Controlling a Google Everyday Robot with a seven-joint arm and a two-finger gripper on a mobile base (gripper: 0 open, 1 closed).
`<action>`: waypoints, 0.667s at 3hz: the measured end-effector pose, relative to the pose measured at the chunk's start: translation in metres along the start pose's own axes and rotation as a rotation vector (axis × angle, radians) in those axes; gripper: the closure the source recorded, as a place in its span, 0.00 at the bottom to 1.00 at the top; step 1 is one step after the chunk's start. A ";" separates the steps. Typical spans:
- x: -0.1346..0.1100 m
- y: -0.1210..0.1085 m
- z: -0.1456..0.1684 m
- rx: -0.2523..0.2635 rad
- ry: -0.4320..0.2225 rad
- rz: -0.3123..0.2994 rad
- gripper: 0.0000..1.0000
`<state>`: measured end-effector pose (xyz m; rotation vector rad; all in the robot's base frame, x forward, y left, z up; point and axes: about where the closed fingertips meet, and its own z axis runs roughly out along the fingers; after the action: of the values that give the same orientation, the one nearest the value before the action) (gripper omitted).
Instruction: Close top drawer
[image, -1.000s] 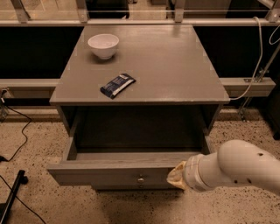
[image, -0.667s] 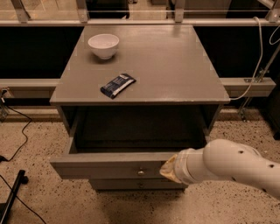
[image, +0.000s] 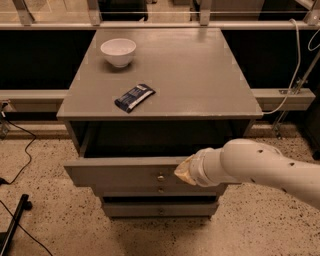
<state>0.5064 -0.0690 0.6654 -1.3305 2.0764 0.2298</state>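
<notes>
The top drawer (image: 120, 172) of the grey cabinet is a wide grey front with a small round metal knob (image: 160, 177) at its centre. It stands partly open, pulled out a short way below the cabinet top, with a dark gap behind it. My white arm comes in from the lower right. My gripper (image: 183, 171) is at the arm's tip, right against the drawer front just right of the knob; its fingertips are in view.
A white bowl (image: 118, 51) and a dark snack packet (image: 134, 97) lie on the cabinet top (image: 200, 75). Two narrower drawer fronts (image: 160, 200) sit below the top drawer. Cables run on the speckled floor at left, and a white cable hangs at right.
The top drawer has slid inward toward the cabinet, its open gap much smaller. My arm and gripper have moved forward and left with the drawer front.
</notes>
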 end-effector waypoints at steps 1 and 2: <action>0.001 0.002 0.000 0.005 0.004 -0.013 1.00; 0.017 -0.008 0.009 0.063 0.040 -0.084 1.00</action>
<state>0.5124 -0.0806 0.6496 -1.3905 2.0389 0.1009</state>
